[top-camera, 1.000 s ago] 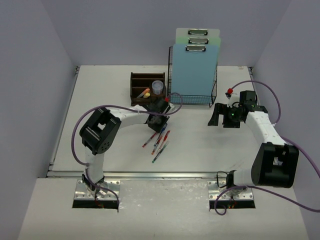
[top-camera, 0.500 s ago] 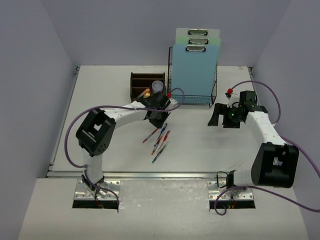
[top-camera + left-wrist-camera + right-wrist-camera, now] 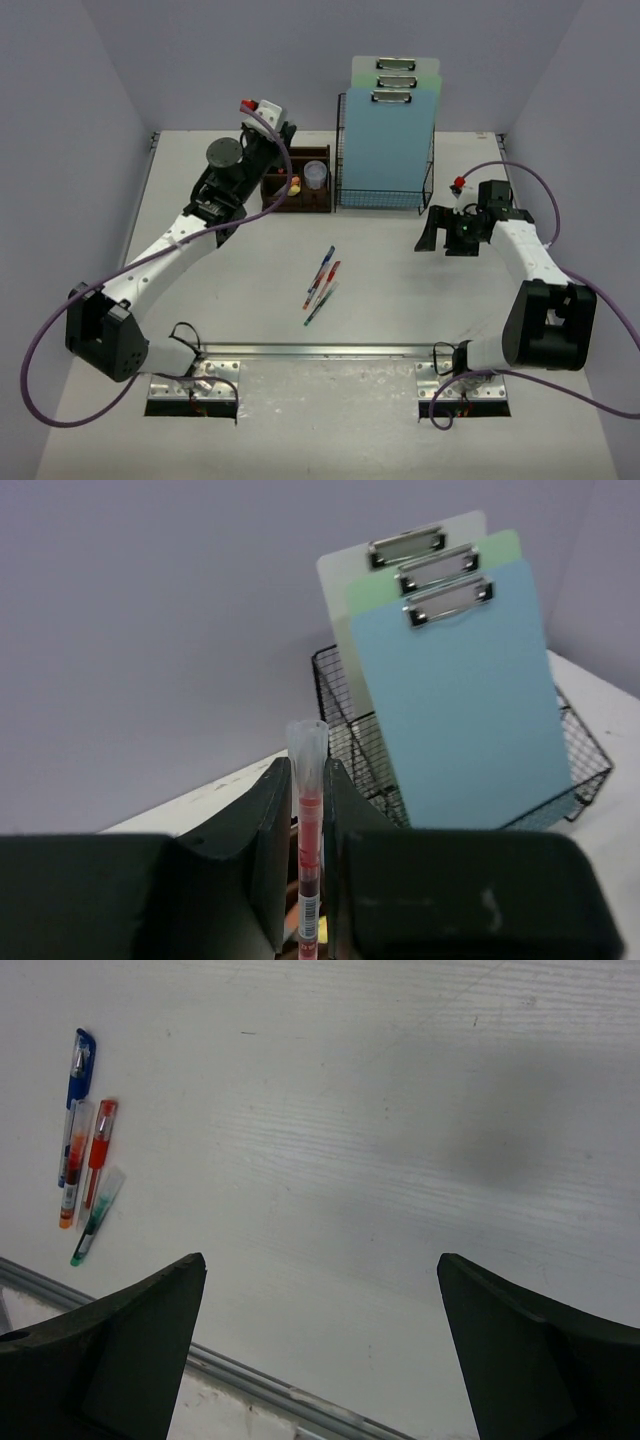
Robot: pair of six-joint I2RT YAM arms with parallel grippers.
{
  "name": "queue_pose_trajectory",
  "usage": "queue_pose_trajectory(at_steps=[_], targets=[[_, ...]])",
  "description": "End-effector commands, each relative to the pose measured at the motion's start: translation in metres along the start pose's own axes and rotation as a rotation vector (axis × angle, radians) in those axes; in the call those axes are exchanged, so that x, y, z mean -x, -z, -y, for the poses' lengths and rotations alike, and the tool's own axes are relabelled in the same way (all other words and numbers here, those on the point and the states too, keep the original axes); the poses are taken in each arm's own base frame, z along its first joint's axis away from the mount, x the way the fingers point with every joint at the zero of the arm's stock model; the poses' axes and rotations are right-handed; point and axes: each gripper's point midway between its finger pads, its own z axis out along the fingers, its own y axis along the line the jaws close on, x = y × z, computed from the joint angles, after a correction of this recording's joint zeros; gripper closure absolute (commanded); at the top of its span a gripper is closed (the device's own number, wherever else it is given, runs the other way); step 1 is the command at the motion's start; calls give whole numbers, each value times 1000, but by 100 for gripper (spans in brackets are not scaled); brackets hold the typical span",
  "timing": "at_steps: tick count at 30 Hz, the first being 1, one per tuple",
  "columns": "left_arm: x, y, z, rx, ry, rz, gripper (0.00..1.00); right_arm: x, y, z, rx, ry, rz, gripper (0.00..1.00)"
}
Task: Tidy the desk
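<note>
The white desk [image 3: 400,300] holds several loose pens [image 3: 322,283] near its middle. They also show in the right wrist view [image 3: 85,1150]: blue, orange, red and green. My left gripper [image 3: 281,140] is raised over the dark wooden organizer [image 3: 300,196] at the back. In the left wrist view the left gripper [image 3: 307,770] is shut on a red pen [image 3: 308,825] whose clear cap sticks out past the fingertips. My right gripper [image 3: 438,232] hangs open and empty over the desk's right side, with bare desk [image 3: 350,1110] between its wide-apart jaws [image 3: 320,1260].
The organizer holds a clear cup [image 3: 315,175] and orange and yellow items [image 3: 293,184]. A black wire rack [image 3: 385,196] with three clipboards [image 3: 390,130] stands right of it, and shows in the left wrist view [image 3: 460,700]. A metal rail [image 3: 320,350] runs along the near edge.
My left arm has lifted a red pen off the group of pens and swung up and back-left to above the organizer. The right arm has not moved.
</note>
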Motion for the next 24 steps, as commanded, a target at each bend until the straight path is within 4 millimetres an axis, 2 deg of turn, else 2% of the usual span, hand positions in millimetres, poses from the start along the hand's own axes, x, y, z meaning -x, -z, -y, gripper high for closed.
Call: queue_pose_trajectory(at_steps=[1,4,11,19,24], targets=[[-22,-30,-36,19,-18,70,100,19,5,-6,15,10,44,1],[-27,-44,-40,-29,-1,116,100,17,3,-5,9,8,39,1],[-44,-64,-36,-79,23,190,100,14,1,-2,3,6,25,1],[-82,-75,-43,-78,-40,163,100,15,1,-3,5,6,19,1],[-97,-80,-47,-82,-55,159,100,14,1,-1,0,12,15,1]])
